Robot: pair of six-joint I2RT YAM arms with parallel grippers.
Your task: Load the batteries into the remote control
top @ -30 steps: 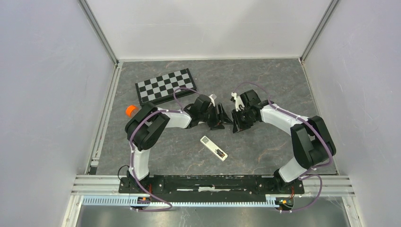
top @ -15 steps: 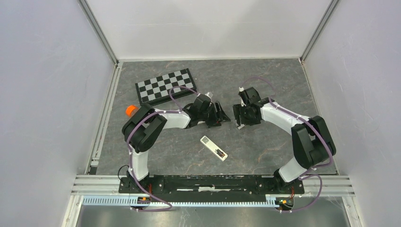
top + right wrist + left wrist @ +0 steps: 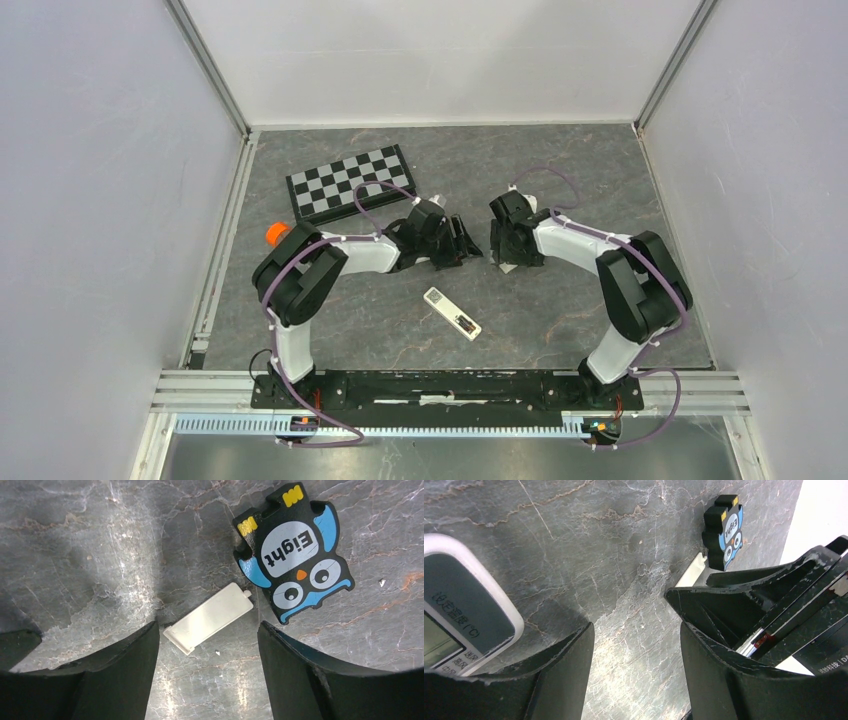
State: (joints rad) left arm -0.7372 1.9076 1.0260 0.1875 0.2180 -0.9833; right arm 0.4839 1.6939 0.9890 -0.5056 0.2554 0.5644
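From above, the remote (image 3: 452,313) lay on the table (image 3: 540,315), recess seemingly up. Any batteries were too small to make out.

Left wrist: the left gripper (image 3: 634,630) stood wide and empty, with a grey remote (image 3: 459,615) cut off beside it.

Right wrist: the right gripper (image 3: 207,630) gaped wide over a white cover (image 3: 207,617), touching nothing. Find the batteries first and pinch them squarely.

Bending the left arm (image 3: 305,272) and right arm (image 3: 632,282) sharply at the elbows, stretching both forearms inward toward mid-scene. Aiming the left claw (image 3: 468,245) at the right claw (image 3: 503,246), tips near each other but apart. Spreading both pairs of jaws wide, gripping nothing, fingers angling downward.
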